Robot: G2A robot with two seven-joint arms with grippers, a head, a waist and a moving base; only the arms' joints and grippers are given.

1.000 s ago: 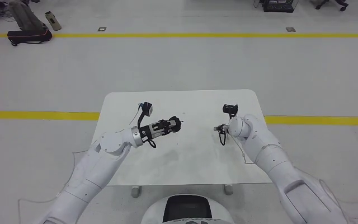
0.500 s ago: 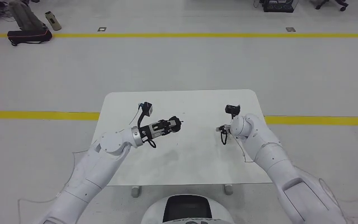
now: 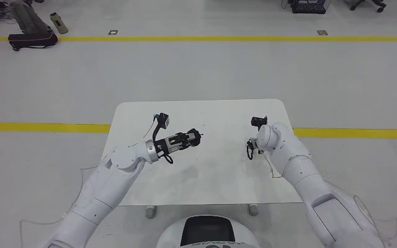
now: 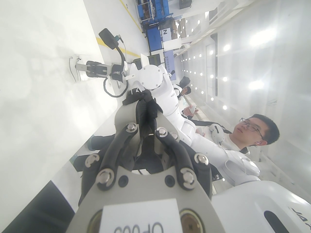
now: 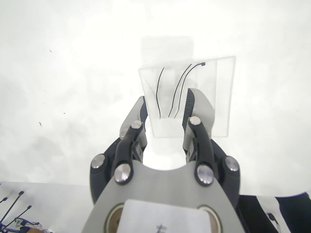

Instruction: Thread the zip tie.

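A clear plastic holder (image 5: 223, 93) stands on the white table (image 3: 205, 180) with thin black zip ties (image 5: 158, 86) inside it. My right gripper (image 5: 167, 98) is open, its two fingers straddling the holder's near part, with the lower ends of the ties between them. From above, the right gripper (image 3: 249, 149) sits low over the table's right side. My left gripper (image 3: 197, 135) hangs above the table's middle-left, pointing toward the right arm. It is shut on a bunched black bundle, which sticks out at its tips.
Thin black legs, as of chairs, stand on the floor beyond the table's edge behind the right gripper. The table between the two grippers is bare. The right gripper (image 4: 77, 67) is also seen from the left wrist, down at the table by the holder.
The right gripper has shifted slightly to the right over the table. The left arm has stayed still.
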